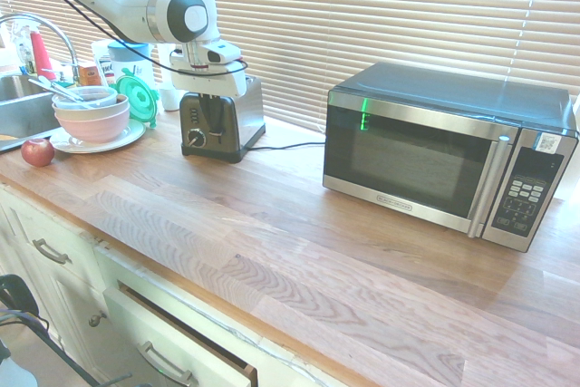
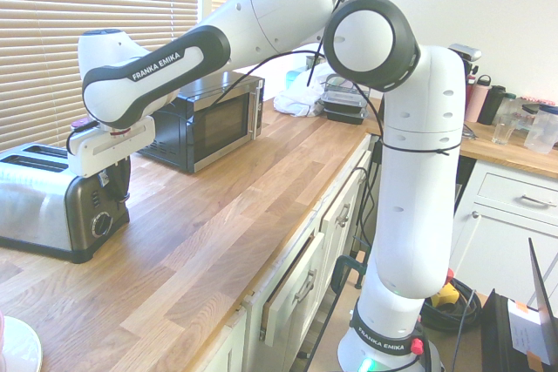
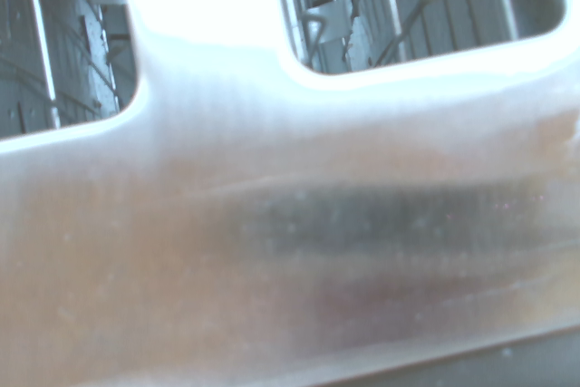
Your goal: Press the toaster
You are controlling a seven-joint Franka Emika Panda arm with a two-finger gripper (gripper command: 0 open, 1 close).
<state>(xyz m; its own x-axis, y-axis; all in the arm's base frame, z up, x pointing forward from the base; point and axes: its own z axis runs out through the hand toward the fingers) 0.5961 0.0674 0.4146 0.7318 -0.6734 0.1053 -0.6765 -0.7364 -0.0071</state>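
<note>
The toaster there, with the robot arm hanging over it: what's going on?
A white robot arm has its hand at the control end of the toaster, apparently about to press the lever or already pressing it; the pictures don't settle which. The hand is closed. Both slots visible in the wrist view show no bread.

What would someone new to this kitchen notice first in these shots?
Probably the big white robot arm with black joint covers, reaching over the wooden counter to the narrow end of the boxy brushed-steel toaster, its jaws right by that end. Next comes the large steel-and-black microwave by the window blinds, a green reflection on its door.
</note>
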